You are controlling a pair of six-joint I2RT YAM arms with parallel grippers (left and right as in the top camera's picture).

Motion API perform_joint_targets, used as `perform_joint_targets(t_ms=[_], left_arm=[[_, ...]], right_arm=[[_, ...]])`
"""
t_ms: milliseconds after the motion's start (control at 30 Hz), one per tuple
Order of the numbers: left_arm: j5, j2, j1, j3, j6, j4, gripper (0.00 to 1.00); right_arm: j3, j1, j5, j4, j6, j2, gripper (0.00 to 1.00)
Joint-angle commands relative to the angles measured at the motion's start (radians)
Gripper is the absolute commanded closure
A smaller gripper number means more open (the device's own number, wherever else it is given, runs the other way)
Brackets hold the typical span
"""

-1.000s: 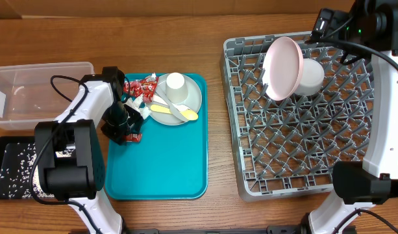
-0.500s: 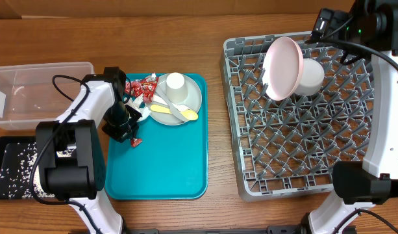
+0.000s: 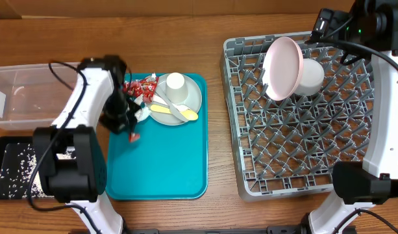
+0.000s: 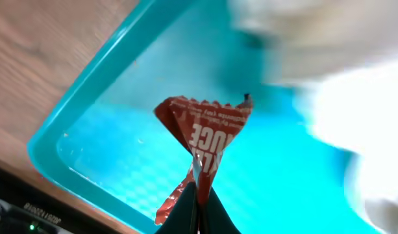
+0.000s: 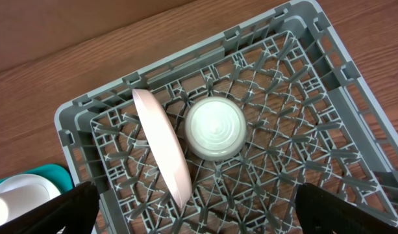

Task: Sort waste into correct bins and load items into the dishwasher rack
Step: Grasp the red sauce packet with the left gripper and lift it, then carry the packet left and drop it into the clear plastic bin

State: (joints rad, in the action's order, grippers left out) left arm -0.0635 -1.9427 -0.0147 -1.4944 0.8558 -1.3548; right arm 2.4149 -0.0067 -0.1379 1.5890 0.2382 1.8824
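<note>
Left gripper (image 3: 128, 129) pinching red wrapper (image 3: 134, 137) over teal tray (image 3: 161, 172); pink plate (image 3: 282, 67) on edge in rack (image 3: 296, 153), white bowl (image 3: 311, 77) beside it.

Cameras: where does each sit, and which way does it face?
Overhead: above the table, looking straight down; both arms show.
Left wrist: on the left arm, looking along shut jaws pinching a red wrapper over a teal tray.
Right wrist: on the right arm, looking down at the rack; open jaws' tips in bottom corners.
Shared: overhead and right wrist both show the pink plate and bowl.

Wrapper (image 4: 205, 130) now in left end effector (image 4: 197, 203)
</note>
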Motion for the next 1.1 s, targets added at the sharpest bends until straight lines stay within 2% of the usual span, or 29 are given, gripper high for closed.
perform_joint_targets(t_ms=[0,200,333,500,533,600,633,667,700,733,833,900,1067], left_arm=[[-0.007,0.089,-0.013,-0.161,-0.096,-0.034,0.96],[0.015,0.113,0.046,-0.351,-0.132,-0.031,0.96],[0.035,0.113,0.151,-0.403,-0.140,0.006,0.96],[0.204,0.108,0.278,-0.393,-0.164,0.090,0.95],[0.246,0.105,0.298,-0.392,-0.165,0.105,0.87],[0.345,0.099,0.338,-0.391,-0.172,0.137,0.78],[0.373,0.099,0.352,-0.391,-0.178,0.148,0.65],[0.389,0.099,0.365,-0.392,-0.184,0.156,0.47],[0.396,0.099,0.381,-0.392,-0.201,0.165,0.19],[0.396,0.099,0.393,-0.394,-0.221,0.170,0.00],[0.370,0.100,0.409,-0.406,-0.290,0.154,0.00],[0.296,0.104,0.406,-0.425,-0.332,0.111,0.00],[0.011,0.111,0.361,-0.456,-0.389,0.042,0.00]], right_arm=[[0.000,-0.002,-0.008,-0.005,-0.003,-0.006,0.00],[0.000,-0.002,-0.007,-0.005,-0.003,-0.006,0.00],[0.000,-0.002,-0.008,-0.005,-0.003,-0.006,0.00],[0.000,-0.002,-0.008,-0.005,-0.003,-0.006,0.00],[0.000,-0.002,-0.008,-0.005,-0.003,-0.006,0.00],[0.000,-0.002,-0.008,-0.005,-0.003,-0.006,0.00],[0.000,-0.002,-0.008,-0.005,-0.003,-0.006,0.00],[0.000,-0.002,-0.008,-0.005,-0.003,-0.006,0.00],[0.000,-0.002,-0.008,-0.005,-0.003,-0.006,0.00],[0.000,-0.002,-0.008,-0.005,-0.003,-0.006,0.00],[0.000,-0.002,-0.008,-0.005,-0.003,-0.006,0.00],[0.000,-0.002,-0.008,-0.005,-0.003,-0.006,0.00],[0.000,-0.002,-0.008,-0.005,-0.003,-0.006,0.00]])
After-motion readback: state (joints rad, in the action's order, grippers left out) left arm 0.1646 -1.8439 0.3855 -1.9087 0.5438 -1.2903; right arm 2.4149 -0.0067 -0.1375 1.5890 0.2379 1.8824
